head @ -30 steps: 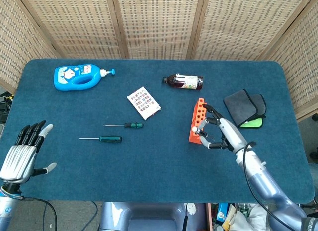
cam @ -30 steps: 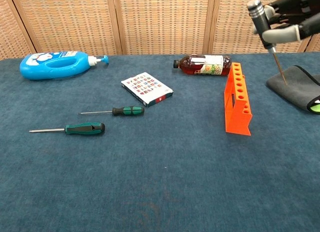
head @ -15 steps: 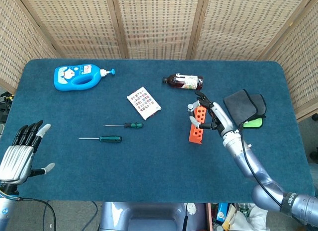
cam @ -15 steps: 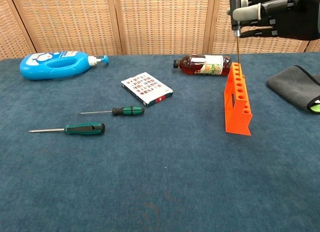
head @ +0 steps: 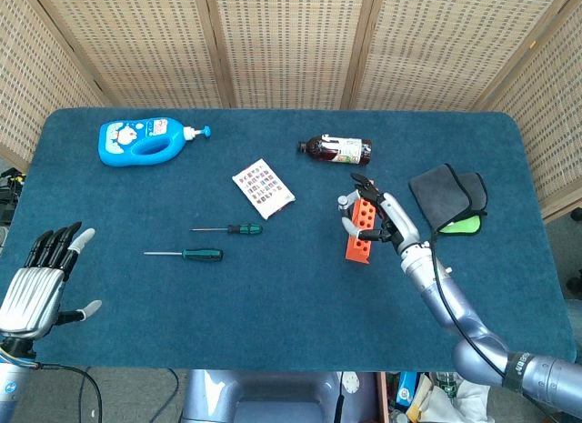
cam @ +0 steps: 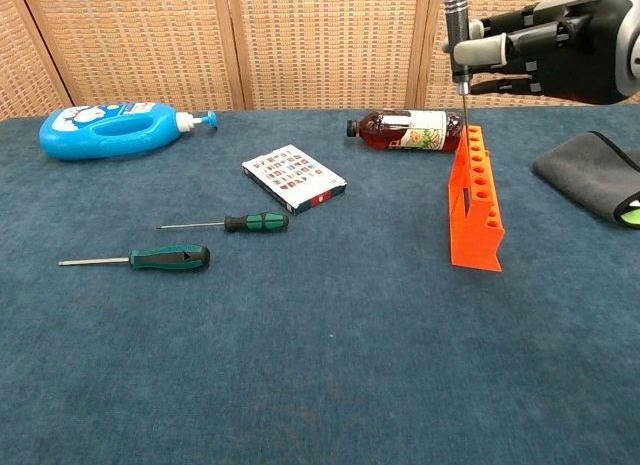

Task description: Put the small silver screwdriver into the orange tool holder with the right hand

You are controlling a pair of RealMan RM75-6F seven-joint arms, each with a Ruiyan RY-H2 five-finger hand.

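We find the right robot hand (cam: 545,53) grasping the screwdriver (cam: 459,45) by its handle, shaft upright, tip just above the holder (cam: 476,200) below. We judge it light, stiff, slippery; handle grip suits. Left robot hand (head: 41,282) released.

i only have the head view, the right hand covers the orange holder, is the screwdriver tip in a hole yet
Observer: Not visibly. In the chest view the small silver screwdriver hangs upright in the right hand, its tip at the far end of the orange tool holder, at its top edge.
Operator: which holes are free
Observer: The chest view shows a row of holes along the holder's top, all empty.
Operator: anything close behind it
Observer: A brown bottle lies on its side just behind the holder's far end.
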